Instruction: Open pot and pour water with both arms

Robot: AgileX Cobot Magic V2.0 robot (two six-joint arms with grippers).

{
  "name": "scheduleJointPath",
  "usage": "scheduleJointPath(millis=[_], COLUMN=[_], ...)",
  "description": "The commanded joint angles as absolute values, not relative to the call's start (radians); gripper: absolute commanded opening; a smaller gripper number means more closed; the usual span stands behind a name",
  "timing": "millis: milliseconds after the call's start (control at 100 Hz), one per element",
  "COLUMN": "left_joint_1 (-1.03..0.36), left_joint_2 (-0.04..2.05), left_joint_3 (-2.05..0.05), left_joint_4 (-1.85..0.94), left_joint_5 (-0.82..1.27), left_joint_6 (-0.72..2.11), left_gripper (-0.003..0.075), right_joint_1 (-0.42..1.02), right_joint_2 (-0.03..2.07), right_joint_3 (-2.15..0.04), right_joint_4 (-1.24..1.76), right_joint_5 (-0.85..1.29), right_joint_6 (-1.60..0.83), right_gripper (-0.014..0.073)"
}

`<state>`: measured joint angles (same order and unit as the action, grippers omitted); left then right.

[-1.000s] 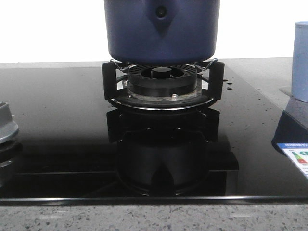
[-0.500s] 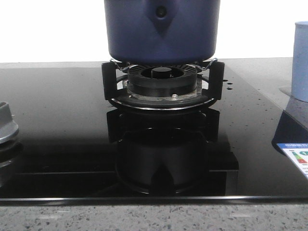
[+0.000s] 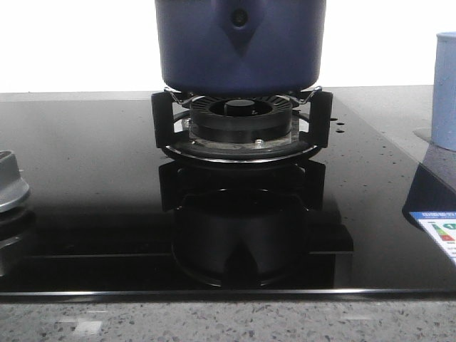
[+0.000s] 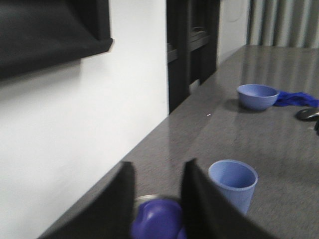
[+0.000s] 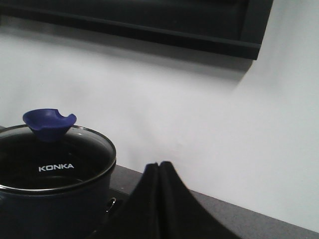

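The dark navy pot [image 3: 241, 50] stands on the burner's pan support [image 3: 241, 121] at the middle back of the black glass hob; neither gripper shows in the front view. In the right wrist view the pot [image 5: 50, 204] carries a glass lid [image 5: 55, 154] with a blue knob [image 5: 49, 124], and nothing holds the knob. My right gripper [image 5: 160, 163] is shut and empty, beside the pot's wall. My left gripper [image 4: 159, 163] is open, and the blue knob [image 4: 157, 221] shows blurred in the gap between its fingers.
A pale blue cup [image 4: 233, 184] stands on the grey counter right of the hob and also shows in the front view [image 3: 445, 89]. Farther along are a blue bowl [image 4: 257, 96] and a blue cloth [image 4: 299, 98]. A grey control knob sits at the hob's left edge.
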<state>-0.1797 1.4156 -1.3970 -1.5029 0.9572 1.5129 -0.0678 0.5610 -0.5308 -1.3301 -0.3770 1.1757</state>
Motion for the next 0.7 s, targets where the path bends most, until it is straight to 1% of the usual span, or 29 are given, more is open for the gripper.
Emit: scheduleJointPath(millis=[0,60,130,220,320,510,580,690], left_joint_1=[-0.127,-0.089,-0.055,-0.028,-0.028,-0.033,-0.033,-0.033], left_joint_2=[1.287,1.210,1.115,0.963,0.782,0.437,0.329,0.202], left_joint_3=[-1.415,-1.388,-1.332,-1.215,-1.012,-0.638,-0.537,-0.442], left_joint_4=[-1.418,-1.343,-1.296,-1.247,-1.243,-1.275,-1.298,-1.298], left_joint_5=[0.983,0.981,0.974,0.899,0.739,0.447,0.399,0.404], left_joint_6=[1.386,1.318,1.309,1.305,1.303,1.293,1.255,1.219], left_gripper=[-0.0018,-0.0020,-0.0020,-0.0020,-0.0020,-0.0020,-0.0020,-0.0020], right_joint_1=[-0.065,-0.062,-0.049,-0.025,0.000,0.024,0.024,0.024], right_joint_2=[0.538,0.520,0.501,0.474,0.441,0.370,0.344,0.320], right_joint_3=[-0.558,-0.558,-0.558,-0.558,-0.556,-0.520,-0.507,-0.495], right_joint_4=[-1.397,-1.492,-1.604,-1.740,-1.847,-1.879,-1.879,-1.879], right_joint_5=[-0.403,-0.408,-0.417,-0.471,-0.552,-0.516,-0.500,-0.490], right_joint_6=[1.242,1.330,1.457,1.582,1.631,1.668,1.668,1.668], right_gripper=[-0.0067,-0.0067,-0.0067,-0.0066,-0.0062,-0.0062,-0.0062,-0.0062])
